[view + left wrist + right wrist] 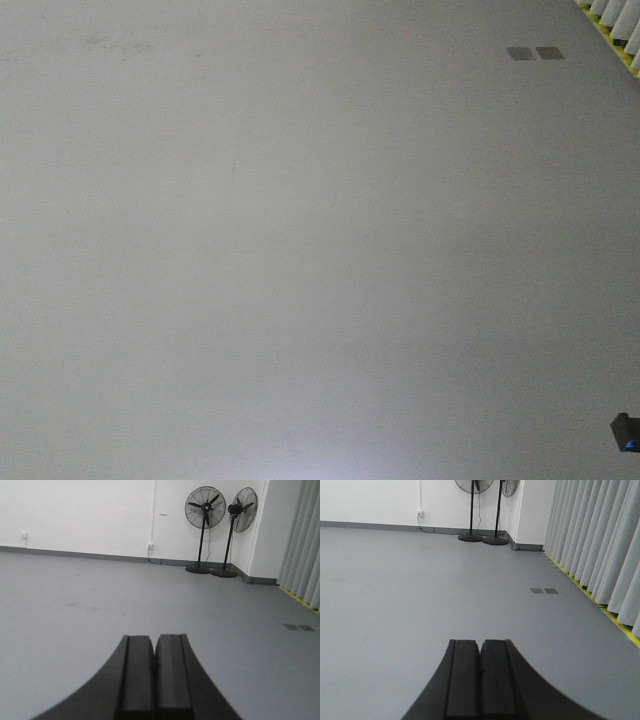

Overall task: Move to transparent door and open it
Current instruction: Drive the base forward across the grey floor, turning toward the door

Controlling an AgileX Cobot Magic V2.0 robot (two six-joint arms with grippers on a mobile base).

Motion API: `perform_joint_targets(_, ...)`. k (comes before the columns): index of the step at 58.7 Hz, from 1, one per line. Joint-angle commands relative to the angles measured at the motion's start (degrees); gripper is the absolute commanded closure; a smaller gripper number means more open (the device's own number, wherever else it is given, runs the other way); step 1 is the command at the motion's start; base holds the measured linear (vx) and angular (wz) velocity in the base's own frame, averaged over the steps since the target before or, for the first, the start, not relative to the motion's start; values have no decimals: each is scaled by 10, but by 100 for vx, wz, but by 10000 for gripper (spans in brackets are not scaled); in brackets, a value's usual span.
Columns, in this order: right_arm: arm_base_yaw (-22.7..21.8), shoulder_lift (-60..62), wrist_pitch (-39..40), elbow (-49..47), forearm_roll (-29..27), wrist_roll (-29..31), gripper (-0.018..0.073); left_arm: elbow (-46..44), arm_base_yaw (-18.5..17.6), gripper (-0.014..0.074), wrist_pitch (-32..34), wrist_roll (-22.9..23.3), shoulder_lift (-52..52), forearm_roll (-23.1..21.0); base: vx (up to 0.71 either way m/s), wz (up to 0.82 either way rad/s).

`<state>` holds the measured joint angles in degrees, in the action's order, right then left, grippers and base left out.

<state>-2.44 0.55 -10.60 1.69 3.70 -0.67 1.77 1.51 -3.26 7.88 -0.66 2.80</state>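
The transparent door is out of view in all three views. My left gripper [154, 639] is shut with its black pads pressed together and holds nothing; it points across bare grey floor toward a white wall. My right gripper [480, 642] is also shut and empty, pointing over the grey floor [420, 580] beside a row of curtains. The front view shows mostly grey floor [300, 250].
Two black pedestal fans [205, 527] stand in the far corner by the white wall; they also show in the right wrist view [472, 510]. Pale curtains [600, 545] with a yellow floor line [620, 625] run along the right. Two dark floor plates [544, 590] lie ahead right.
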Motion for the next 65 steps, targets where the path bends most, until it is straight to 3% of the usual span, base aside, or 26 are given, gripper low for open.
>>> perform_joint_targets(1,1,10,45,3,6,2,565,9,1,600,47,5,-8,-1,12,1)
perform_joint_targets(32,1,10,45,3,6,2,565,9,1,600,47,5,-8,-1,14,-4)
perform_joint_targets(65,1,10,45,3,6,2,565,9,1,600,47,5,-8,-1,12,19)
